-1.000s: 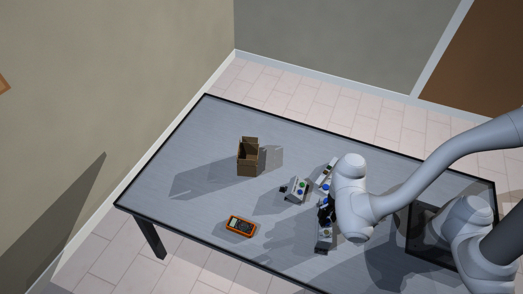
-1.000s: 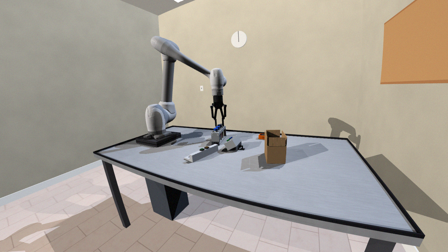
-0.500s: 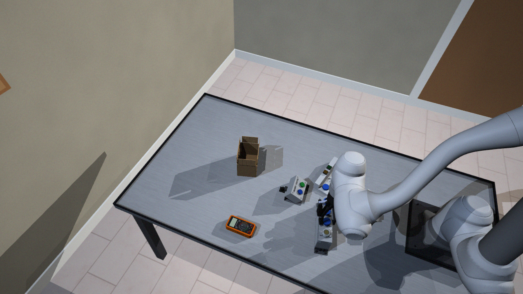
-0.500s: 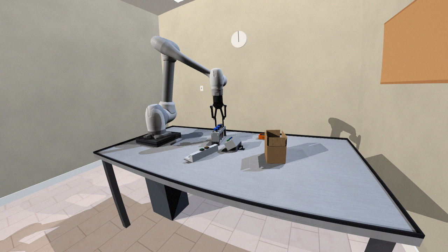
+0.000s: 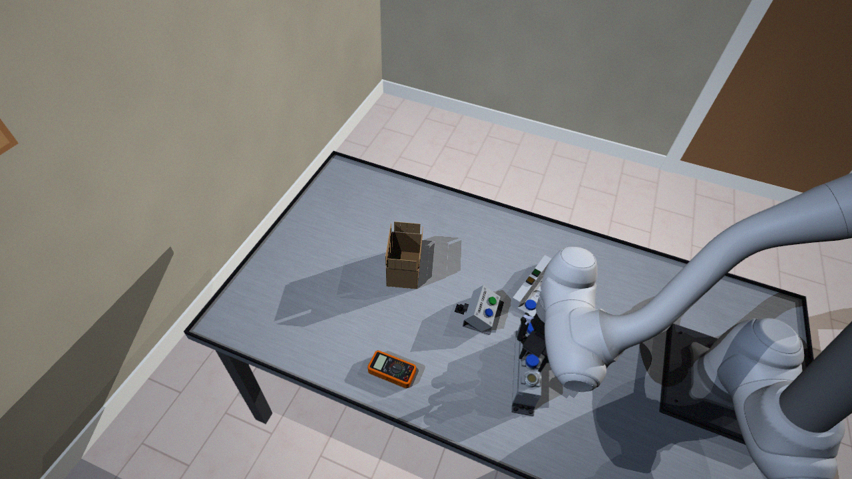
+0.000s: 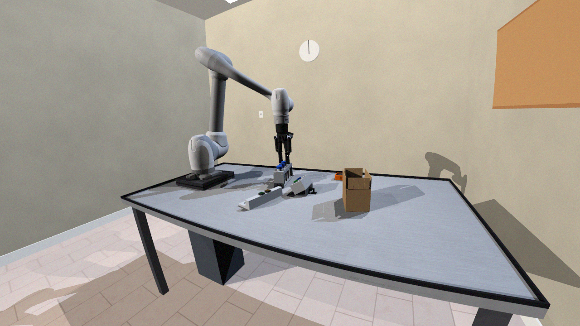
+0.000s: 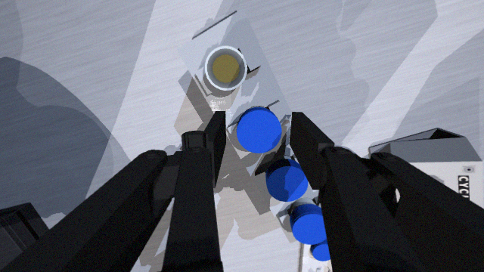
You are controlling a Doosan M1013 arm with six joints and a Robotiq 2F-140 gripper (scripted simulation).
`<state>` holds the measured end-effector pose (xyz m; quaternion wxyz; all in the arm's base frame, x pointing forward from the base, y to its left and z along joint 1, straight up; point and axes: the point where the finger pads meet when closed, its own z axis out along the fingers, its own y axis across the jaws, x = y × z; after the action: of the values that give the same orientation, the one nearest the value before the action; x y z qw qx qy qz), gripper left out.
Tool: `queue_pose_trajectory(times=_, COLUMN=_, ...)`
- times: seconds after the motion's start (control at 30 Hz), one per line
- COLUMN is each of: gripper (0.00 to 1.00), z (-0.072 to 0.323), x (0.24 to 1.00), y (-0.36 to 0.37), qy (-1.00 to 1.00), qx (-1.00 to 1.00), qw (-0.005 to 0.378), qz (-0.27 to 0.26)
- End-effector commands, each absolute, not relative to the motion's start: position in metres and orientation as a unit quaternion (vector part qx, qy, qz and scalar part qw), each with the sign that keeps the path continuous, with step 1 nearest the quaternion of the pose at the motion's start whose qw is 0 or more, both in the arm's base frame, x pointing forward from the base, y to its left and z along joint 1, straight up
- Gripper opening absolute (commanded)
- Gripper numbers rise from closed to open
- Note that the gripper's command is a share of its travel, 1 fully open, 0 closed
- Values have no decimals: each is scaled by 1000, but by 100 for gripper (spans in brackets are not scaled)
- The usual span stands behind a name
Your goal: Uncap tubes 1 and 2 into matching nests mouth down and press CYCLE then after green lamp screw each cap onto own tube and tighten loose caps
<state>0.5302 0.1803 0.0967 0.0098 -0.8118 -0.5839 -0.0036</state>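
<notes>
The tool (image 7: 259,121) hung straight down over the decapping station (image 5: 522,400) with its fingers let go and apart. It held nothing. The blue cap of tube 2 (image 7: 259,130) sat right between the two fingers, a little gap showing on each side, so nothing touched it. That cap was on its tube, straight under the tool. The tube stood upright, so its long way ran up and down, the same way the tool pointed. The fingers stood one on each side of the cap, across the row of tubes.

I think the next move hangs on this. The tool needs to go straight down, squeeze the cap evenly, and turn it. How high the fingertips were above the cap was hard to tell.

Just past the cap, tube 1 (image 7: 225,68) stood open, with yellow liquid showing inside. On the other side came the cap of tube 3 (image 7: 286,180) and then the cap of tube 4 (image 7: 308,224), close together in a line.

Farther out on the bench (image 5: 333,238) sat the key housing (image 5: 476,297) and the cap tray (image 6: 259,198).
</notes>
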Motion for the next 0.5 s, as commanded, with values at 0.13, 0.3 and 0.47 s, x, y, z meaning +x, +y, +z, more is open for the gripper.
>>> queue_pose_trajectory(times=0.13, gripper=30, z=97, x=531, y=181, qy=-574, qx=-819, qw=1, qz=2)
queue_pose_trajectory(times=0.3, gripper=30, z=97, x=531, y=181, qy=-574, qx=-819, qw=1, qz=1)
queue_pose_trajectory(times=0.47, gripper=30, z=97, x=531, y=181, qy=-574, qx=-819, qw=1, qz=1)
